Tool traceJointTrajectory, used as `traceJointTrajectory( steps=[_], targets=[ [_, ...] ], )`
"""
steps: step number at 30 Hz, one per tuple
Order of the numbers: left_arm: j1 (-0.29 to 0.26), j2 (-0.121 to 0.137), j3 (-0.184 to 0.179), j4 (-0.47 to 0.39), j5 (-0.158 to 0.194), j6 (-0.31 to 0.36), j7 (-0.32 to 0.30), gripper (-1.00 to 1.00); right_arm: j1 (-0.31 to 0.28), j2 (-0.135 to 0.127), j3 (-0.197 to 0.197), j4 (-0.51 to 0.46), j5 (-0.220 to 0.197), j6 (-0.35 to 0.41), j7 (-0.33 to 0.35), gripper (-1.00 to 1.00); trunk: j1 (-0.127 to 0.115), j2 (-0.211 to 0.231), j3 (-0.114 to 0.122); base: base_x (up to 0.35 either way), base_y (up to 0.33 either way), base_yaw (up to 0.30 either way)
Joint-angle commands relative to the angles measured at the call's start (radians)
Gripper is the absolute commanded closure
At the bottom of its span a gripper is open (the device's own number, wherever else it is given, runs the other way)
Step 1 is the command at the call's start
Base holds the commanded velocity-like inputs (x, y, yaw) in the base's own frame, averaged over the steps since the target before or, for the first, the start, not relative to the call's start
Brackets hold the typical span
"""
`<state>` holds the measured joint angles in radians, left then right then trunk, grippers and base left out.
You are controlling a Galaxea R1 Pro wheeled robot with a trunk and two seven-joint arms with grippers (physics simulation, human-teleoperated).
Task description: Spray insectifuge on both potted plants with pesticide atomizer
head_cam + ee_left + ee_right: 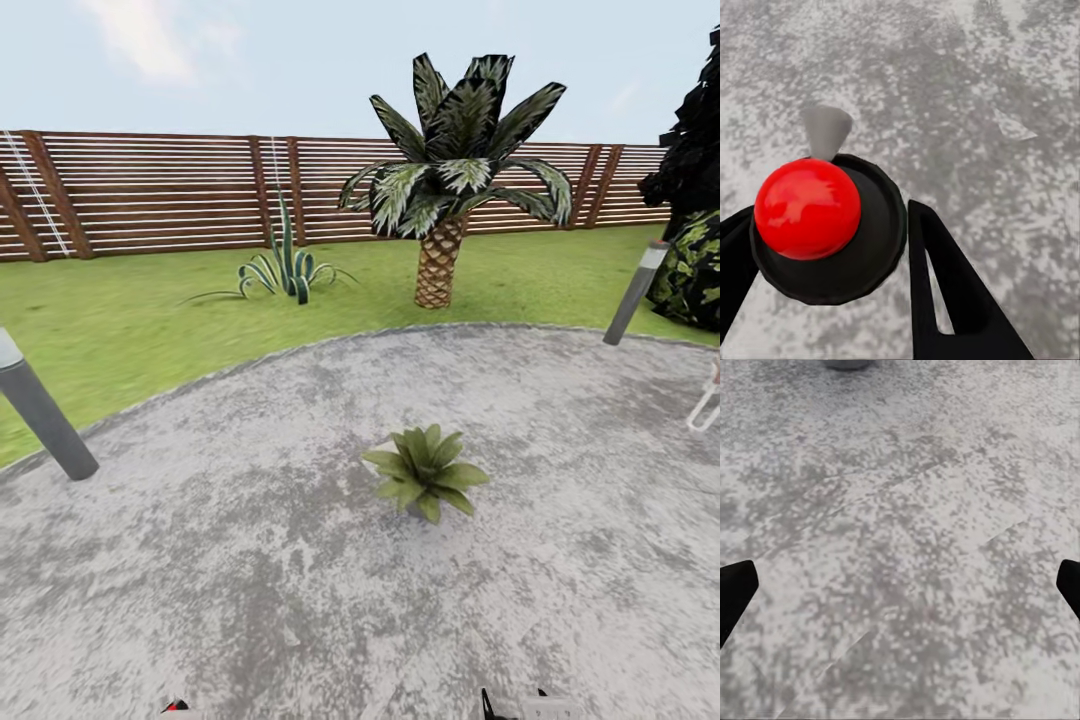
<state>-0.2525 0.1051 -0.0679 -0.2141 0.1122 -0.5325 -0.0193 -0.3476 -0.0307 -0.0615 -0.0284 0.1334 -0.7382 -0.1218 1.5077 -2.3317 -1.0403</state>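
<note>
Atomizer (825, 225) between left fingers (952, 300); potted plant (425, 472) on patio (250, 560).

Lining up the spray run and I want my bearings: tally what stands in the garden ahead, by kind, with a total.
Potted plants: 1, potted plant on the grey patio
Palms: 1, palm on the lawn
Spiky striped plants: 1, spiky plant near the fence
Bollard lamps: 2, left lamp and right lamp
Dark bushes: 1, bush at the right edge
Dark trees: 1, tall tree above the bush
Chairs: 1, chair partly in view at the right edge
Total: 8
</note>
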Motion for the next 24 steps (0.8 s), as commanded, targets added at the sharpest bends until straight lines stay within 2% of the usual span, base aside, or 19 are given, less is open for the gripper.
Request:
traceJointTrajectory(
  steps=[1, 6, 15, 24],
  targets=[
    [-0.001, 0.0, -0.007, 0.001, 0.01, -0.003, -0.002, 1.0, -0.001, 0.0, -0.006, 0.001, 0.011, -0.003, -0.005, -1.0, 0.0, 0.0, -0.001, 0.242, 0.249, 0.0],
    [-0.001, 0.0, -0.007, 0.001, 0.01, -0.003, -0.002, 1.0, -0.001, 0.0, -0.006, 0.001, 0.011, -0.003, -0.006, -1.0, 0.0, 0.0, -0.001, 0.242, 0.248, -0.127],
    [-0.001, 0.001, -0.007, 0.001, 0.01, -0.003, -0.002, 1.0, -0.001, 0.0, -0.006, 0.001, 0.011, -0.003, -0.007, -1.0, 0.0, 0.0, -0.001, 0.239, 0.251, -0.259],
    [-0.001, 0.001, -0.006, 0.001, 0.011, -0.003, -0.002, 1.0, -0.001, 0.0, -0.006, 0.001, 0.011, -0.003, -0.007, -1.0, 0.0, 0.0, -0.001, 0.161, 0.296, -0.263]
  ],
)
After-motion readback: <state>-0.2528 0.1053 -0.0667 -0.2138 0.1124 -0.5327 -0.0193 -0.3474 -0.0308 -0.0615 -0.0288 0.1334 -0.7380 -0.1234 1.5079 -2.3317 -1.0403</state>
